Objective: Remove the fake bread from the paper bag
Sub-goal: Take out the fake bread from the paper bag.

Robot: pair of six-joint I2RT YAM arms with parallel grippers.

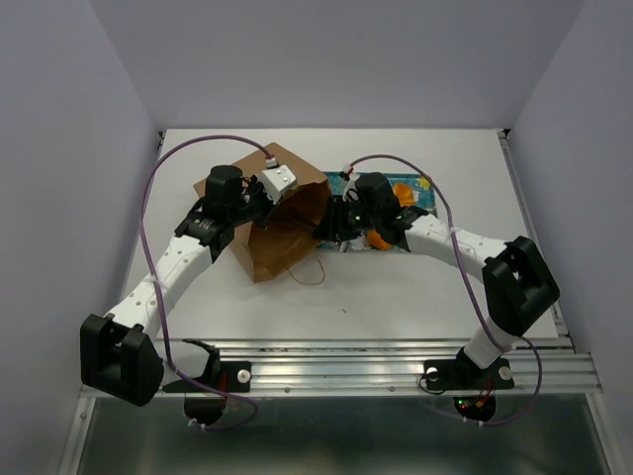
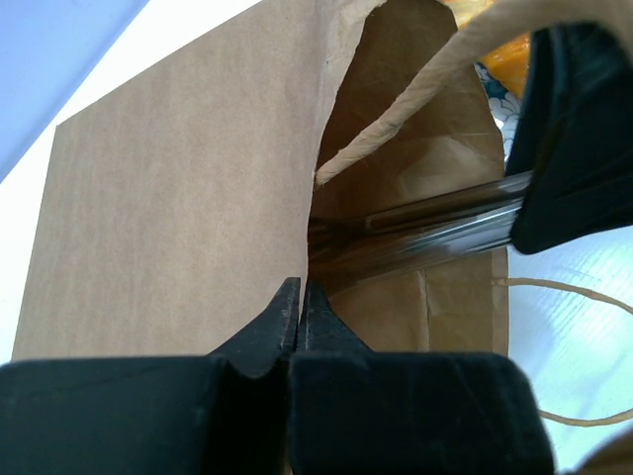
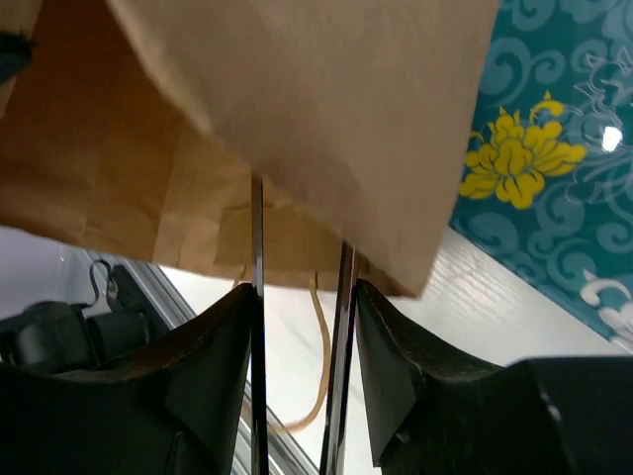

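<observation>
Two entries. My left jaws: clamped on paper bag (image 1: 280, 247) rim, centre frame. My right jaws: slightly apart, at bag, hold untellable.

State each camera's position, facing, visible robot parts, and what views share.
Top external: above, behind bases, looking down on white table; both arms show.
Left wrist: faces tall brown kraft paper bag's mouth; left gripper pinches its edge.
Right wrist: faces bag, teal flowered tray; right gripper and thin metal lengths show, hold untellable.
All share the bag.

Bright even light, faint soft shadows, paper bag (image 3: 297, 99) blurred close up in wrist views.
</observation>
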